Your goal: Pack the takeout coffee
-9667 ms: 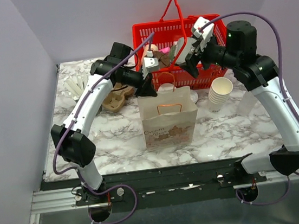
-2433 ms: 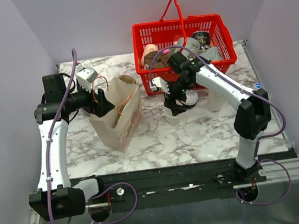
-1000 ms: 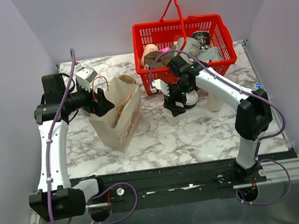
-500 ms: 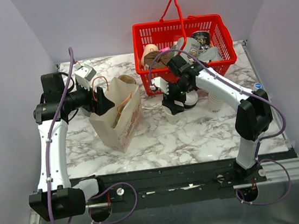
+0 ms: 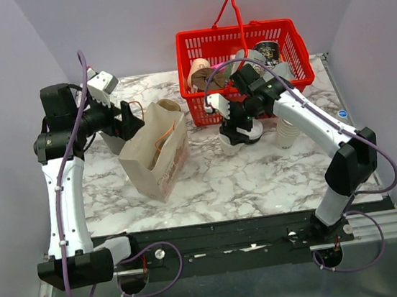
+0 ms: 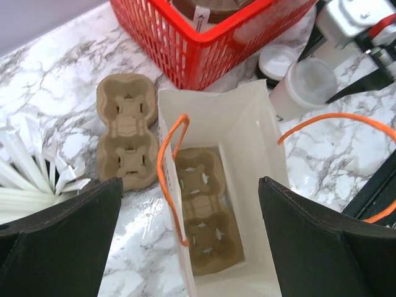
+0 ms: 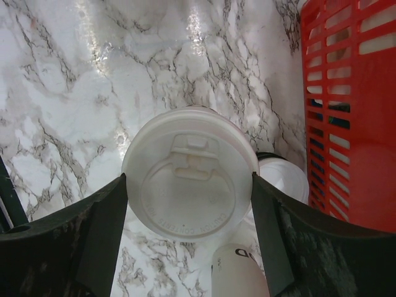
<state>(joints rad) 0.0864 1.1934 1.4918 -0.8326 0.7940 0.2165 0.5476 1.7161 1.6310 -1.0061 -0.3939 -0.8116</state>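
Observation:
The takeout coffee [image 7: 189, 192], a small white cup with a round white lid, stands on the marble just in front of the red basket [image 5: 243, 41]. My right gripper [image 7: 189, 185] reaches down over it, its two dark fingers against the lid's rim on either side. In the top view that gripper [image 5: 236, 128] hides most of the cup [image 5: 229, 147]. The brown paper bag [image 5: 157, 153] stands open at centre left, with a cardboard cup carrier [image 6: 204, 226] lying on its bottom. My left gripper [image 6: 190, 185] hangs open above the bag's mouth, holding nothing.
A second cup carrier [image 6: 127, 139] lies on the table beside the bag, with white wrapped straws [image 6: 25, 185] to its left. A short stack of loose lids [image 7: 284, 179] and a stack of lidless cups [image 5: 286, 132] stand to the right of the coffee.
My right gripper has come down and narrowed around the lidded cup. My left arm has lifted and drawn back from the bag's edge, its jaws opening wide.

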